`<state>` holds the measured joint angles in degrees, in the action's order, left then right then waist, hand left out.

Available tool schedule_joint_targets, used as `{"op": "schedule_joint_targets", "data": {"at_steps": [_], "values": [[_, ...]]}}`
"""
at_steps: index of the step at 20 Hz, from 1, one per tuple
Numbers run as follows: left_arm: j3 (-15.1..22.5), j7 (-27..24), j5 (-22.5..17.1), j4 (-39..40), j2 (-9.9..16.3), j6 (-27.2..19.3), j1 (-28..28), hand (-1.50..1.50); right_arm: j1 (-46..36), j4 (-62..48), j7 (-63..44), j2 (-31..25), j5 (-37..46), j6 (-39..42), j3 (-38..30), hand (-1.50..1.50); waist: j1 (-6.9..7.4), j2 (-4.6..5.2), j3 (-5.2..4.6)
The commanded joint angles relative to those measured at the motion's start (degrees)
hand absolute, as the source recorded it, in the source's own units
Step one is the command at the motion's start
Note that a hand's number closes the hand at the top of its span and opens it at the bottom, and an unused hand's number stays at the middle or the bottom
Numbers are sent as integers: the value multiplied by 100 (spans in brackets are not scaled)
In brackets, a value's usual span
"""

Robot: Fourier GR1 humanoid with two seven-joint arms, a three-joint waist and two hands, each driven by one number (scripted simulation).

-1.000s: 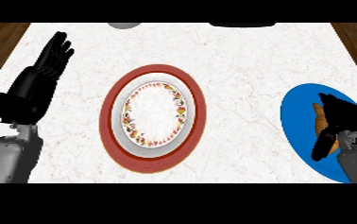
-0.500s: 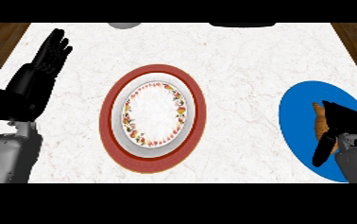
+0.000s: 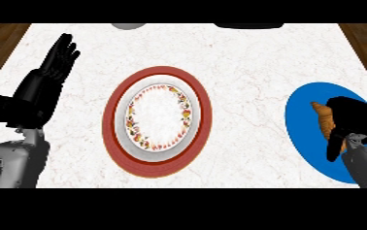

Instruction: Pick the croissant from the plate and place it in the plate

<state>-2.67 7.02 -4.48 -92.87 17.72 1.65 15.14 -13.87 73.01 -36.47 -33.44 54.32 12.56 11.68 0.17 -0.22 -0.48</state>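
The croissant [image 3: 326,119] lies on the blue plate [image 3: 305,127], well to the right of the red-rimmed plate [image 3: 158,121] that sits mid-worktop [image 3: 243,64]. The right robot hand [image 3: 345,124] covers the pastry's right side; its fingers curl down over it and the thumb drops below, so it looks closed round the croissant, though the contact itself is hidden under the black hand. Only the left tip and edge of the croissant show, so whether it has left the blue plate's surface cannot be told.

The left robot hand [image 3: 52,73] rests well left of the red-rimmed plate, fingers straight and spread upward, holding nothing.

The risk from here, as a judgement: the hold seems to sit on one end of a curved, tapering pastry, so it could pivot or slide out during the carry towards the red-rimmed plate. The blue plate lies at the right border of the view, with part of it cut off, so the hold is hard to check. A low carry could also clip the raised red rim on arrival, and an early release would leave the croissant on the marble short of the plate.
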Motion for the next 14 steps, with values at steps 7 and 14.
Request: {"op": "schedule_joint_targets", "data": {"at_steps": [7,14], "values": [[-397,80,-65,-43,217,11,-293,0,2456,2801,-808,550,240,-1155,237,150,-541,-141,38],[-382,-3,-32,-43,165,14,-225,0,3770,5730,-1403,802,923,-1317,1232,150,-303,-54,33]]}}
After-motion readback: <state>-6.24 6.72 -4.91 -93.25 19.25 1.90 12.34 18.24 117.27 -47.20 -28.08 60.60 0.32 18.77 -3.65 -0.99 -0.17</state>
